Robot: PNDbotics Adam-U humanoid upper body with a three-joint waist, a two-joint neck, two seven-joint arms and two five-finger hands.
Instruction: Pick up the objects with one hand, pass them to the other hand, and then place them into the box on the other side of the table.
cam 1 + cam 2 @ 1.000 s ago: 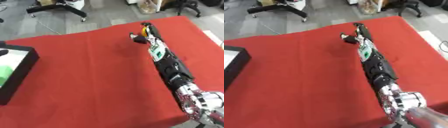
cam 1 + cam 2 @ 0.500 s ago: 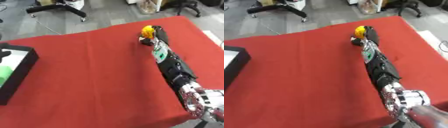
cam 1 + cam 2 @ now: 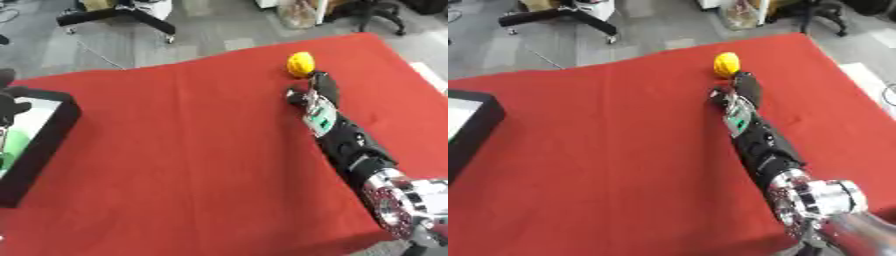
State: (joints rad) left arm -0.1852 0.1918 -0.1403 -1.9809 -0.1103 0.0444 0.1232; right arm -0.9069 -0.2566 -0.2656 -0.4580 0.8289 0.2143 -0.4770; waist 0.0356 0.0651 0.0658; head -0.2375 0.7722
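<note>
A small round yellow object (image 3: 300, 64) lies on the red tablecloth (image 3: 192, 150) near the table's far right edge. My right hand (image 3: 317, 89) rests just on the near side of it, fingers stretched toward it and thumb out to the left; the fingertips (image 3: 744, 79) reach its near side or stop just short of it, and I cannot tell which. The hand holds nothing. Its black and silver arm (image 3: 772, 155) runs back to the lower right corner. A black box (image 3: 39, 140) with a white and green inside stands at the left edge.
Beyond the far table edge is grey floor with office chairs (image 3: 122, 12). A white strip (image 3: 427, 75) lies on the floor off the table's right edge. Some dark shapes show in and above the box at the far left.
The right hand, which covered the yellow object a second ago, has drawn back toward me. The object now lies uncovered beyond the fingertips, in the same spot.
</note>
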